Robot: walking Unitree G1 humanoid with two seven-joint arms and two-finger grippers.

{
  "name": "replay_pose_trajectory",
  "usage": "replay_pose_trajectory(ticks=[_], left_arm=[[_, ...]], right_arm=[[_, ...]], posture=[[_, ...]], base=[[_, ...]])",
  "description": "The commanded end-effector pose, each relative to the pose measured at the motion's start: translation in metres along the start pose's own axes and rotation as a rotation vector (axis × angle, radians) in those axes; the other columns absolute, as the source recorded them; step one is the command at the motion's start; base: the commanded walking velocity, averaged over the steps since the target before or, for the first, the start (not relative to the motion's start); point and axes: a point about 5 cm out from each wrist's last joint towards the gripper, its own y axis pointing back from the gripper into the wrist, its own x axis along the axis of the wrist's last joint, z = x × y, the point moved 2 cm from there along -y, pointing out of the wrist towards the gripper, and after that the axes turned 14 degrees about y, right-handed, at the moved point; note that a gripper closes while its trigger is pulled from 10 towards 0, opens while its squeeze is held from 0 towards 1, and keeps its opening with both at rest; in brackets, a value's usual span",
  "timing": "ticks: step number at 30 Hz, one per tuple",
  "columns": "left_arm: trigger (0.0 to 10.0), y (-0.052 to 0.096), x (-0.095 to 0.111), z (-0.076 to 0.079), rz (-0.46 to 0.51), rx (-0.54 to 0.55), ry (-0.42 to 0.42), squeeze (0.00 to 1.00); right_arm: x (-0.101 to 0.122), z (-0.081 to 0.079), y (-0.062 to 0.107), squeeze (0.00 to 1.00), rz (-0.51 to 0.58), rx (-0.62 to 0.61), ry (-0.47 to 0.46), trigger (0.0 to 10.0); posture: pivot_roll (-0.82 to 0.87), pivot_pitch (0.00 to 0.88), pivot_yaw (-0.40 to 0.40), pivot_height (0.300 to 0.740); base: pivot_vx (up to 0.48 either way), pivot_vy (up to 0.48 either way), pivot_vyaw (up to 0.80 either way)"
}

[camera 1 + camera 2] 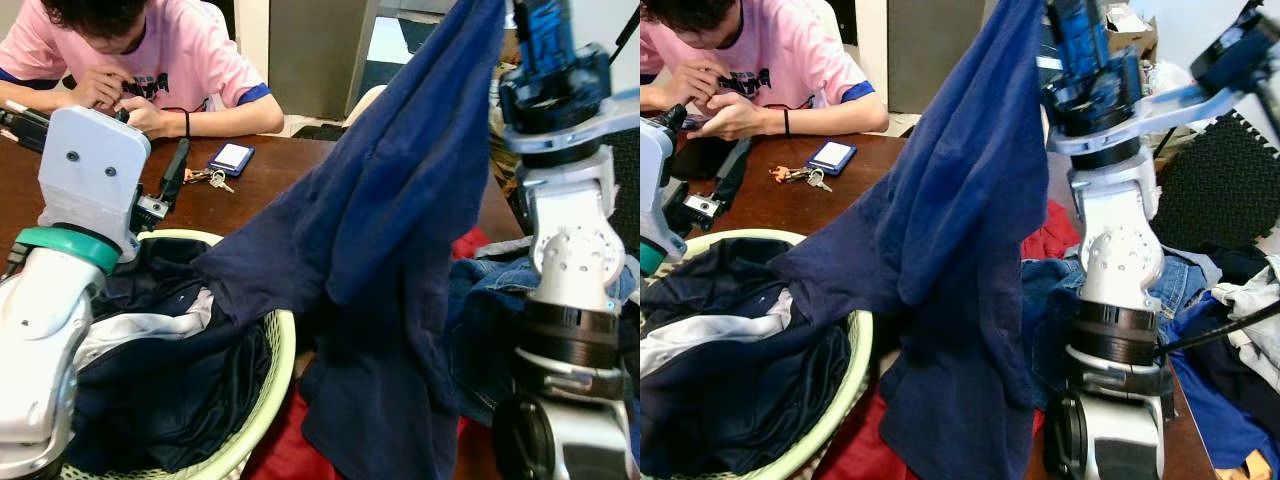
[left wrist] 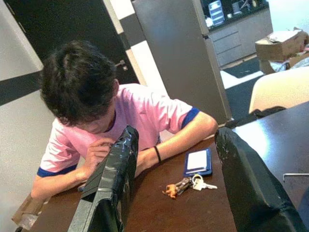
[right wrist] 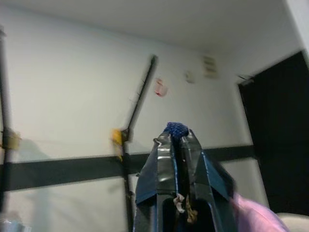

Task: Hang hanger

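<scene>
A large navy blue garment (image 1: 400, 230) hangs from high up down over the table and the basket's edge. My right arm (image 1: 1110, 250) is raised beside it. In the right wrist view my right gripper (image 3: 176, 140) is shut on a bunch of the blue garment's fabric (image 3: 176, 128), pointing up toward a white wall. My left gripper (image 2: 176, 137) is open with nothing between its fingers. It hovers over the far rim of the basket (image 1: 283, 350) and points at the person across the table.
The pale green basket holds dark clothes (image 1: 170, 380). A person in a pink shirt (image 1: 150, 60) sits at the far side of the brown table (image 1: 270, 180), near keys (image 1: 205, 177) and a blue card holder (image 1: 231, 157). Jeans (image 1: 480, 300) and red cloth (image 1: 470, 243) lie at the right.
</scene>
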Motion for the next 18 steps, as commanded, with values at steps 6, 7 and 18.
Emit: replay_pose_trajectory(ticks=[6,7,18], left_arm=[[10.0,-0.011,-0.005,0.007,0.010,0.013,0.040,0.00],[10.0,-0.011,-0.005,0.007,0.010,0.013,0.040,0.00],[10.0,-0.010,-0.022,0.009,-0.033,0.050,0.098,0.00]], right_arm=[[-0.002,0.003,0.009,0.00,-0.058,-0.128,0.080,10.0],[-0.002,0.003,0.009,0.00,-0.058,-0.128,0.080,10.0],[-0.057,-0.001,0.032,0.00,-0.216,-0.264,0.029,10.0]], posture=[[0.22,0.042,-0.011,0.740],[0.22,0.042,-0.011,0.740],[0.21,0.057,-0.015,0.740]], base=[[0.000,0.000,0.00],[0.000,0.000,0.00],[0.000,0.000,0.00]])
